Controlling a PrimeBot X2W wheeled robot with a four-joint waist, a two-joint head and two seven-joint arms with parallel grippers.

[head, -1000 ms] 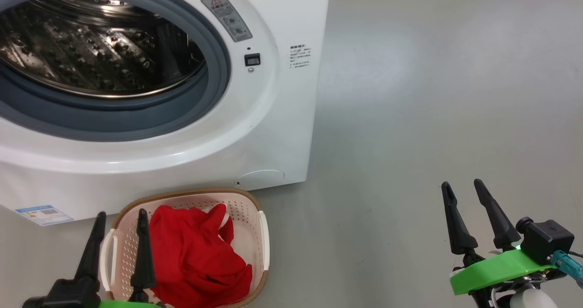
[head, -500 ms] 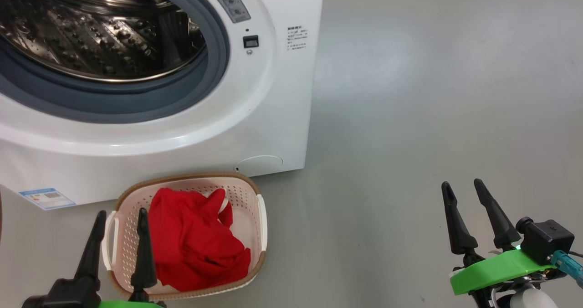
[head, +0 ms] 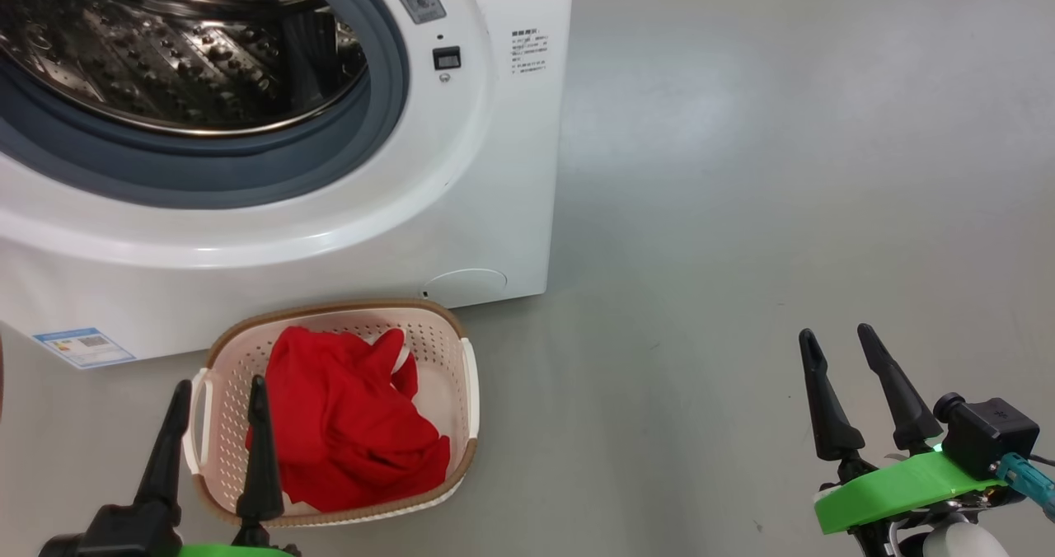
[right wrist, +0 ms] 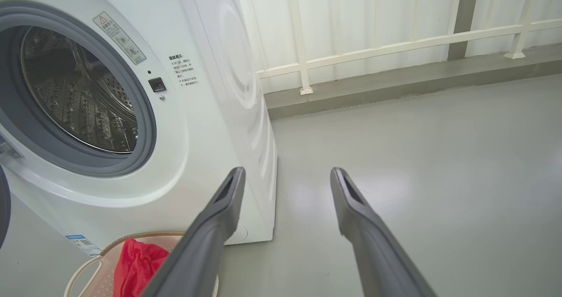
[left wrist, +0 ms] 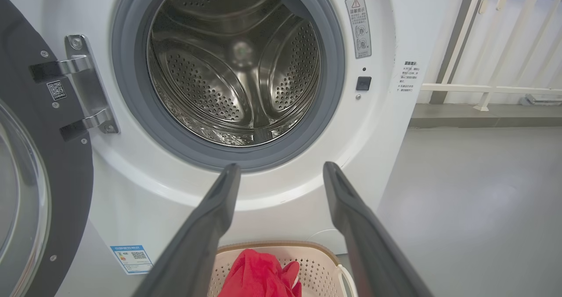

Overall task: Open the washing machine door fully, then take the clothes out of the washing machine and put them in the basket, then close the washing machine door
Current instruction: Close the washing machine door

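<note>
The white washing machine stands with its steel drum bare of cloth and its mouth uncovered. Its door, black-rimmed with a glass bowl, hangs swung out on its hinge at the left of the left wrist view. On the floor in front sits the cream basket with the red clothes piled in it. My left gripper hovers open over the basket's near left side, holding nothing. My right gripper is open and holding nothing over bare floor, well right of the machine.
Grey floor stretches to the right of the machine. A white railing and a low kerb run along the back wall. A blue sticker marks the machine's lower left front.
The whole head view has shifted: the machine and basket sit higher in the picture, so the camera moved. Both grippers keep their places in the view and stay open.
</note>
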